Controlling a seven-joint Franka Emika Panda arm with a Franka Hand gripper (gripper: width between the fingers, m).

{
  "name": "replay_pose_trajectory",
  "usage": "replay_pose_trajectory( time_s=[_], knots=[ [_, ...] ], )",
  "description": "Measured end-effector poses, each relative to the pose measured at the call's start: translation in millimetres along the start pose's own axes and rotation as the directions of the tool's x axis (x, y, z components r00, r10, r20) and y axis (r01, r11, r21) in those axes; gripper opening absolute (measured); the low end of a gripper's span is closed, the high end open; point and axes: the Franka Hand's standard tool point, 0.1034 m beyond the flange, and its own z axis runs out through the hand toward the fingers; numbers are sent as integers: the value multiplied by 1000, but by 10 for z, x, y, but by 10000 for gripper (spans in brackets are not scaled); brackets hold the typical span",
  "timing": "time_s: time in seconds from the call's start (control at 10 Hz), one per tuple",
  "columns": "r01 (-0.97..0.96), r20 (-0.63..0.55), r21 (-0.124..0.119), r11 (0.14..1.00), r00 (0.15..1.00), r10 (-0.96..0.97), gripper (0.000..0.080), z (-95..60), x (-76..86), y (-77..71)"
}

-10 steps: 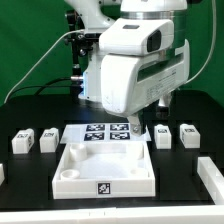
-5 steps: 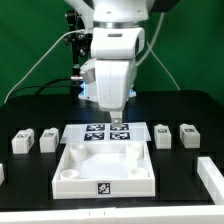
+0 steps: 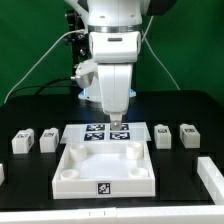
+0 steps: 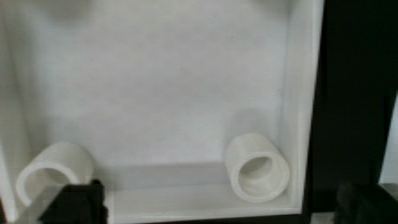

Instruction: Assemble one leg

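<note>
Low over the far side of a large white square plastic tray (image 3: pixel 70 182), the jaws stand wide open, holding nothing, with two of the tray's round corner sockets (image 4: pixel 260 172) just below in the wrist view. Just beyond lies the marker board (image 3: pixel 105 131). Small white block-shaped plastic legs (image 3: pixel 163 133) stand on the black counter (image 3: pixel 30 205), two either side of the tray, well apart from the jaws.

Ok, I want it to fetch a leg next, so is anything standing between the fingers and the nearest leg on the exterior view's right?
Nothing visible does. The fingers hang over the far side of the tray; the leg stands beside the marker board, with only bare table around it.
</note>
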Motion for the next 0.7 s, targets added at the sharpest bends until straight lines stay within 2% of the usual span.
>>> replay_pose_trajectory(
  time_s=[0.1,0.2,0.4,0.5,0.7],
  knots=[
    [29,-3,-6,1000,1000,-29,650,140,-82,-199],
    [25,-7,4,1000,1000,-25,650,281,-177,-333],
    [3,-24,-2,1000,1000,-3,650,610,-219,-345],
    [-6,-29,8,1000,1000,7,650,728,-243,-339],
    [-12,-30,11,1000,999,12,623,748,-259,-329]
  ],
)
